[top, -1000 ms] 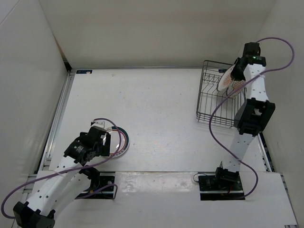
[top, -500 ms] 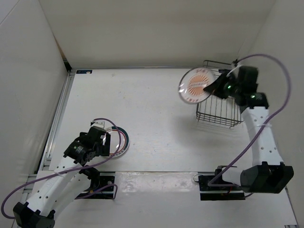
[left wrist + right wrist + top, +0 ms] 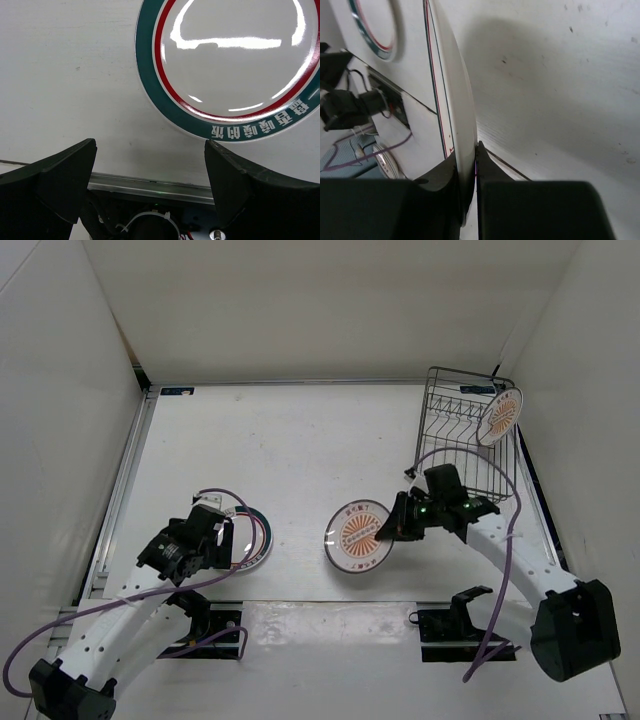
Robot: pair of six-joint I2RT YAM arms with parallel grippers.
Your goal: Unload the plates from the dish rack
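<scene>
Quick note from the unloading job. My right end effector (image 3: 392,528) was clamped on the rim of an orange sunburst plate (image 3: 360,537), fingers pinched tight on either side of the edge. From the wrist view the plate ran edge-on straight out ahead of me. It hung low over the middle of the desk (image 3: 300,460), well apart from the dish rack (image 3: 462,445). The whole disc stuck out to my left of the grip, face tilted partly upward. I couldn't tell whether its low edge was touching the desk or just above it.

To my mind that tilt was the thing to sort out. The plate needed rolling flat and lowering before I let go, or it would drop on its rim and wobble.

My left end effector (image 3: 150,150) had its fingers spread apart and held nothing. It sat just beside the green-and-pink ringed plate (image 3: 252,539), which lay flat on the desk on the left side.

One more sunburst plate (image 3: 500,417) stood leaning in the far right corner of the rack. It was beyond and to the right of my right end effector. So I'd say the right arm was the nearer one for it.
</scene>
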